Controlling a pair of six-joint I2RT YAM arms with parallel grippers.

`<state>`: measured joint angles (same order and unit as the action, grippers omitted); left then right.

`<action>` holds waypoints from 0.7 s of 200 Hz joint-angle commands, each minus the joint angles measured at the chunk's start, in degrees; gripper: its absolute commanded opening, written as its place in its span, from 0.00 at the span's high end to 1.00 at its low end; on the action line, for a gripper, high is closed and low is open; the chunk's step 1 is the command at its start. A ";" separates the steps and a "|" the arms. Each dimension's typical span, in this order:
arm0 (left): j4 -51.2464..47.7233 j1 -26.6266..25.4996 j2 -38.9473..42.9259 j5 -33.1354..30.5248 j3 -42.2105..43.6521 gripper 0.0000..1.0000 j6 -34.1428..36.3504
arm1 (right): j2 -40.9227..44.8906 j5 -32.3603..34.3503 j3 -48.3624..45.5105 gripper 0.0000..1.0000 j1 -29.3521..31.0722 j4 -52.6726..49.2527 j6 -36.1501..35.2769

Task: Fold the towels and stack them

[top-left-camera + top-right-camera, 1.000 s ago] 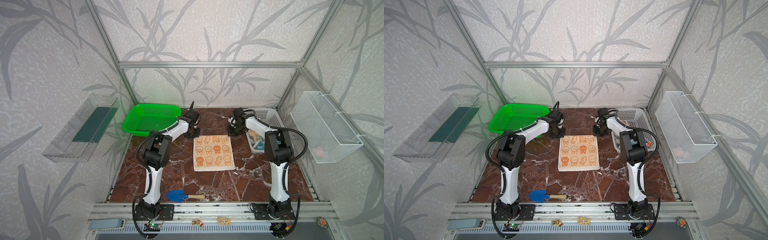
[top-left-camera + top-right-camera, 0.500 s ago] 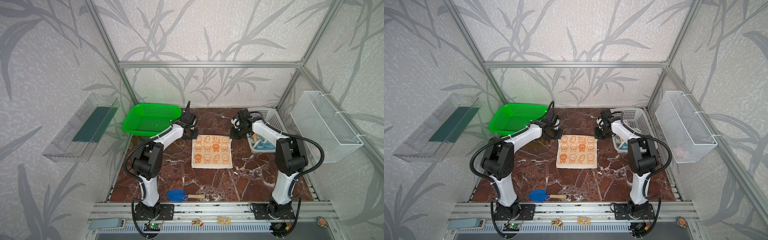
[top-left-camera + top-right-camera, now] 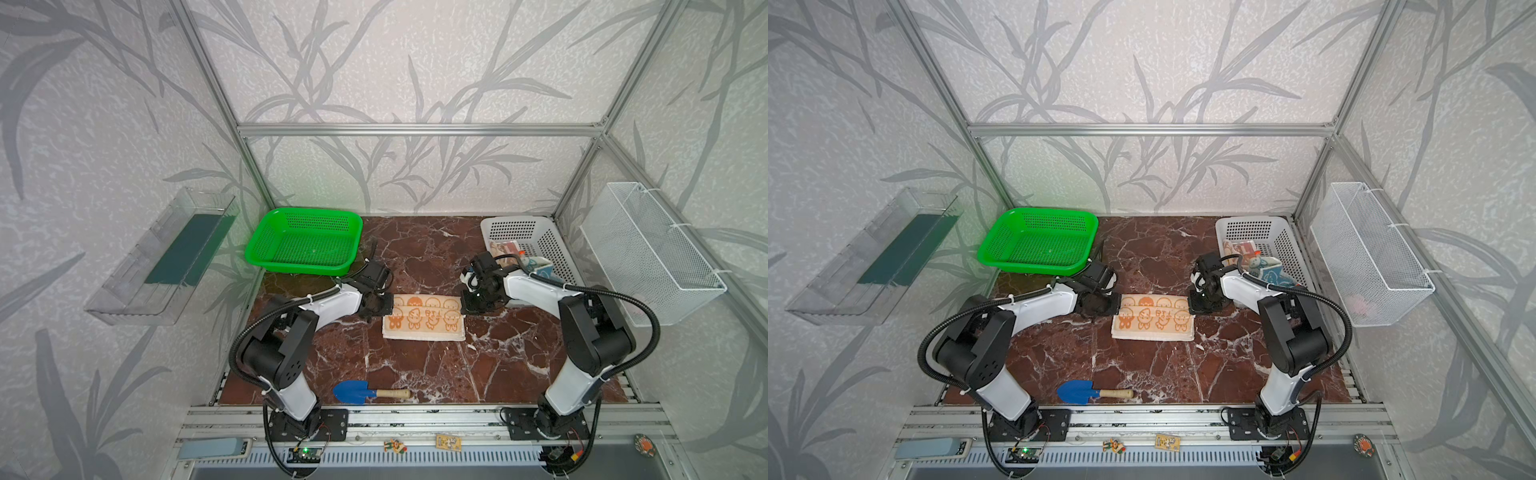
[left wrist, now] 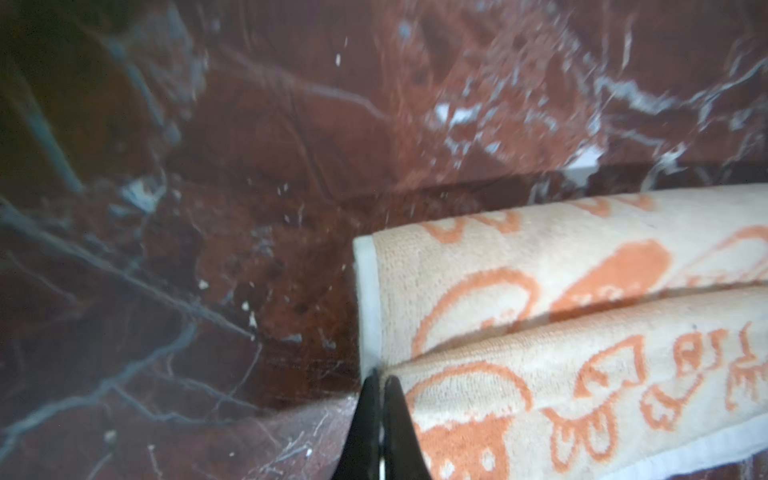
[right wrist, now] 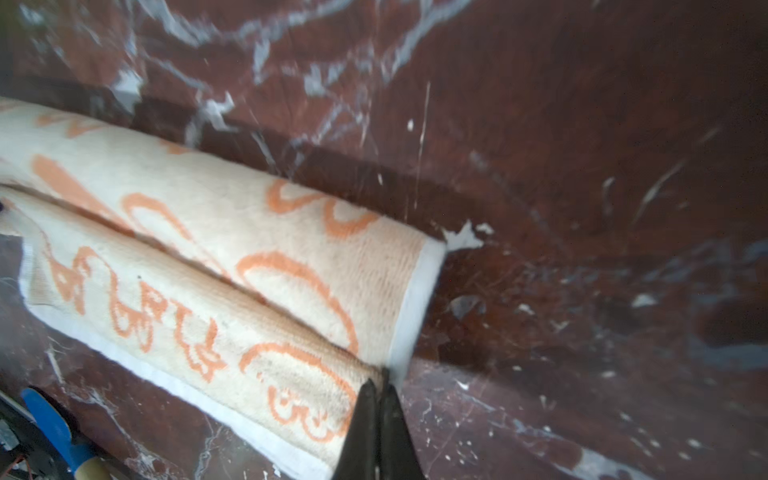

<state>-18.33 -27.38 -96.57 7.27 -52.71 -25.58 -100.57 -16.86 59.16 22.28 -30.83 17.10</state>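
Peeking from the white basket (image 3: 515, 224) at two o'clock, crumpled cloths (image 3: 503, 249) sit half hidden behind the right arm. Centre of the bench (image 3: 415, 365), the orange-bunny towel (image 3: 424, 318) lies part-folded, with the left tool (image 4: 380, 384) and right tool (image 5: 380, 388) each pinched tight on a corner.

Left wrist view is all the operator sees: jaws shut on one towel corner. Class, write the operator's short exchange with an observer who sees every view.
Operator: Is the towel held at its other end too?
Observer: Yes. On the right arm the jaws are shut on the corner at the other end of the same edge.
Operator: Where are the towels to do next?
Observer: A blue-patterned cloth lies in the white basket, behind the right arm.
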 commanded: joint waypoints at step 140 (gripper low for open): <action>-14.77 4.34 -6.03 -9.40 -22.61 1.00 1.88 | -4.82 6.40 19.09 1.00 -1.19 -10.36 -1.18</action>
<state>-29.19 -23.55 -105.03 0.84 -75.66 -24.82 -107.48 -11.94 78.56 21.43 -36.88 16.58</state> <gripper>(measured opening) 0.048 0.048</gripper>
